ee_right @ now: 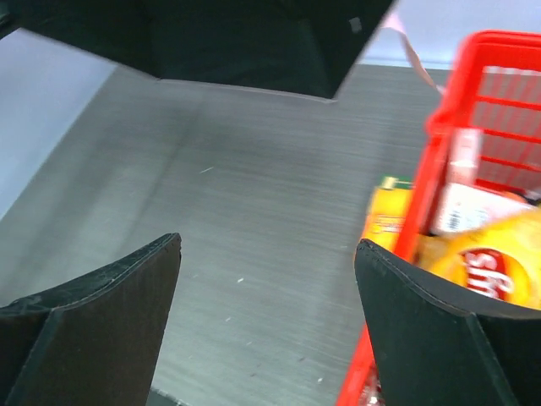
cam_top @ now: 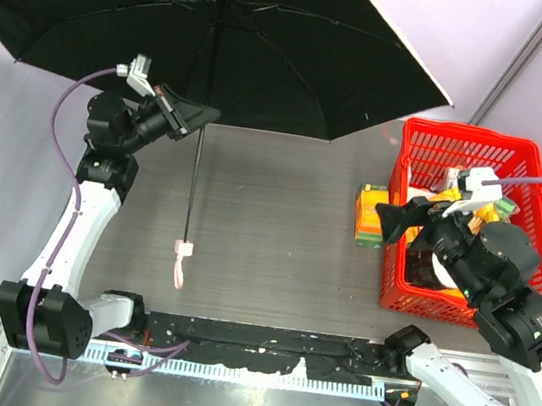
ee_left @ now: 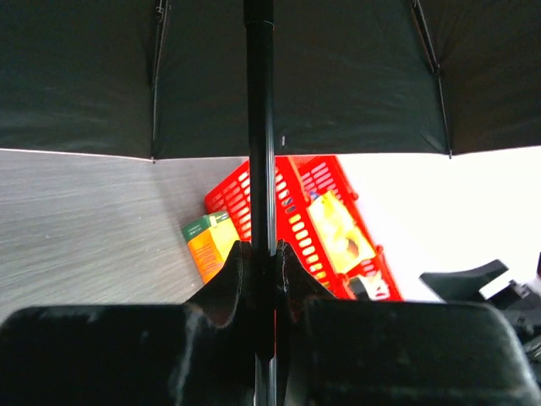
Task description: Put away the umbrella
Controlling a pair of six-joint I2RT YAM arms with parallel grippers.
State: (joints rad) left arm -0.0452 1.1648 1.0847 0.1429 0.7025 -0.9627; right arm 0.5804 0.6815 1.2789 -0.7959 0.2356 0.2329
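The umbrella point(cam_top: 224, 35) is open; its canopy shows a black underside with a pale rim and spans the back of the table. Its dark shaft point(cam_top: 195, 172) runs toward me and ends in a pale pink handle with a pink strap point(cam_top: 179, 269) hanging above the table. My left gripper point(cam_top: 200, 117) is shut on the shaft just below the canopy; in the left wrist view the shaft point(ee_left: 260, 127) runs between the closed fingers point(ee_left: 230, 271). My right gripper point(cam_top: 395, 220) is open and empty beside the basket; it point(ee_right: 266, 254) hovers over bare table, with the canopy point(ee_right: 228, 42) beyond.
A red plastic basket point(cam_top: 520, 152) with snack packets stands at the right, under my right arm. An orange and green box point(cam_top: 370, 217) stands against the basket's left wall. Walls close in the left and the back. A perforated rail point(cam_top: 261, 348) runs along the near edge.
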